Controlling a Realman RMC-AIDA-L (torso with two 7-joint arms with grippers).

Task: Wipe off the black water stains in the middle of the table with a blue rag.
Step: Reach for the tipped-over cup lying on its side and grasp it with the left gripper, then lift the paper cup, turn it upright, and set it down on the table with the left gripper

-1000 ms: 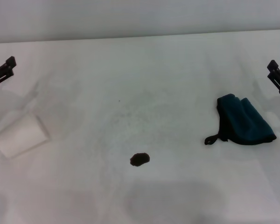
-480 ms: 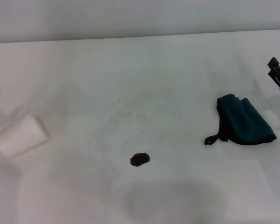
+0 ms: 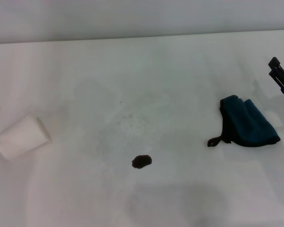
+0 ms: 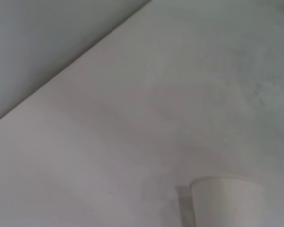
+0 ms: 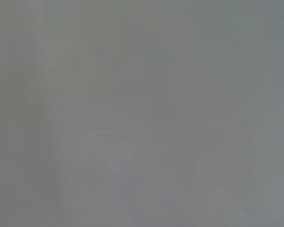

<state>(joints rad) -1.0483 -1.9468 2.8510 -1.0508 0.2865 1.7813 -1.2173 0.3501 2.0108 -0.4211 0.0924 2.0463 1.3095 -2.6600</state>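
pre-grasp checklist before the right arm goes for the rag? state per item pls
1. Blue rag free on the table, nothing on top of it: ok.
2. Black water stains not yet wiped, apart from the rag: ok.
3. Right gripper near the rag, at the view's right edge, beyond the rag and not touching it: ok.
4. Right gripper open for the grasp: cannot tell.
5. Left gripper out of the way: not in the head view, ok.
6. White cup lying on its side far to the left, clear of the wiping path: ok.
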